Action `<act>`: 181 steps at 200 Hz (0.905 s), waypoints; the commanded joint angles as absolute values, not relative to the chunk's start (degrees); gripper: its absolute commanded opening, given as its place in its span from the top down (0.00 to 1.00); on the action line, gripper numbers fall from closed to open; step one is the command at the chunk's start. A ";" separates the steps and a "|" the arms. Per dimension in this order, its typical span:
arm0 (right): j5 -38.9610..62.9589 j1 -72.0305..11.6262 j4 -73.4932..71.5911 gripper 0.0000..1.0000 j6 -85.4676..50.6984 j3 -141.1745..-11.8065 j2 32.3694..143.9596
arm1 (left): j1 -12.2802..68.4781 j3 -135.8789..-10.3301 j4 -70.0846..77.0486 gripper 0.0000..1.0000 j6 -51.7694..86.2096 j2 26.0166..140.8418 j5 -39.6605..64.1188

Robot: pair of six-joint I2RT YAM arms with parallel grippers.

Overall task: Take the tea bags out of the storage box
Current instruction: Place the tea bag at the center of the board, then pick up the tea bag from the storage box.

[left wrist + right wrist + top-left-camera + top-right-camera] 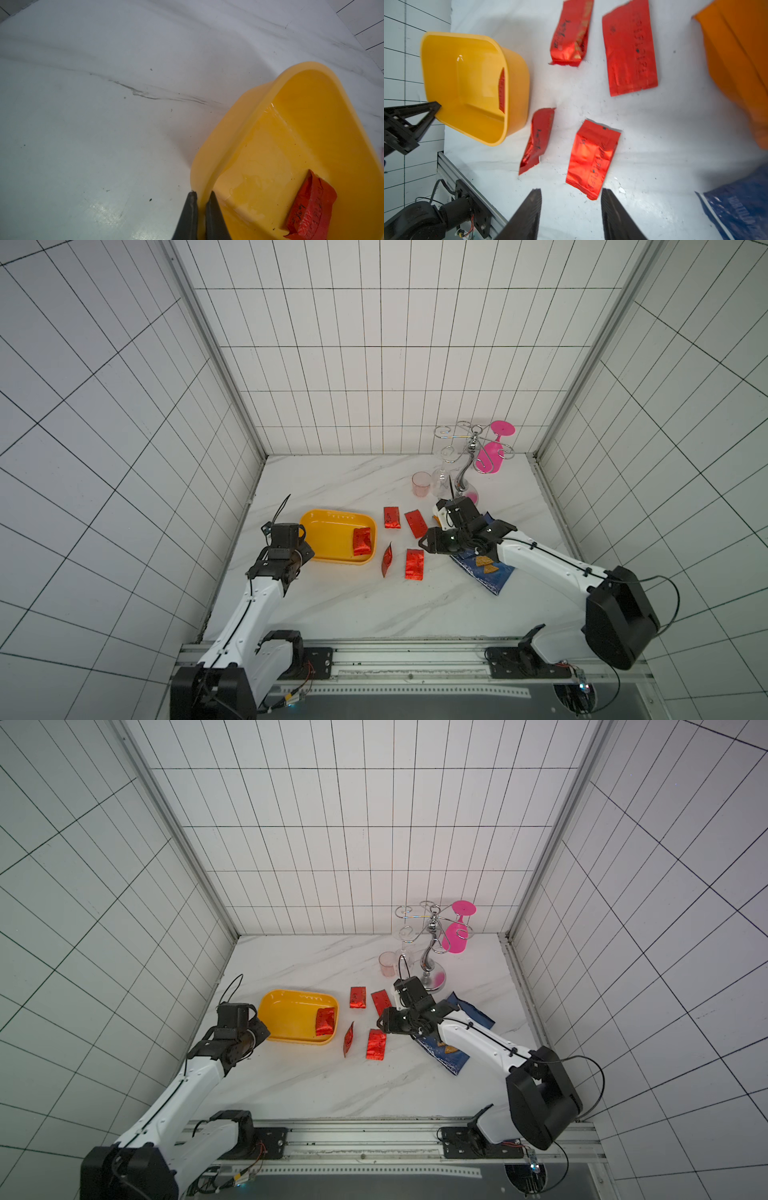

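Right gripper (571,190) hangs w/ jaws roughly half apart, nothing btwn them. Fingers (612,212) are dark, matte wedges. Just ahead of the tips, flat on the white marble-look table (675,145), lies the near red bag (591,158): shiny crinkled foil, rectangular, black print. Beside it is the thin red bag (536,141), which looks tipped up on one edge. Further ahead are the puffy red bag (571,33) and the flat red bag (629,47), tops cut off by the frame in the right wrist view. All four sit apart from each other, outside the tub (517,87). Off to the gripper's side is the orange bag (737,62): plain, smooth, one long crease, mostly out of frame. In both top views it's hard to make out under that gripper. Blue chip bag (737,214), glossy, lies partly under the R arm (540,560).

Left gripper (202,194) is clamped tight on the tub's rim near a corner, one finger inside the wall, one outside. Tub is smooth, glossy yellow-orange plastic, shallow, rounded corners, no lid. It's flat on the table. At the end away from that gripper, the crumpled red bag (309,207) leans on the inner wall. It's wrinkled foil, the only one in the tub, w/ its lower part cut off in the left wrist view.
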State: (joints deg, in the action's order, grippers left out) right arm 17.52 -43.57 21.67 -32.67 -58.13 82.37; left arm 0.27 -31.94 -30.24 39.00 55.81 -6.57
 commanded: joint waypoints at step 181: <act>-5.58 -63.32 51.62 0.45 -18.93 -121.71 135.91 | 0.22 -31.33 -28.65 1.00 38.50 54.70 -6.58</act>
State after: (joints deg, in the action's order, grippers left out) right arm -0.12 -62.76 47.27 -21.71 -117.01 132.68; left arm 0.32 -31.64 -30.22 39.00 54.59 -6.20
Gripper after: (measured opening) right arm 0.549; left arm 0.084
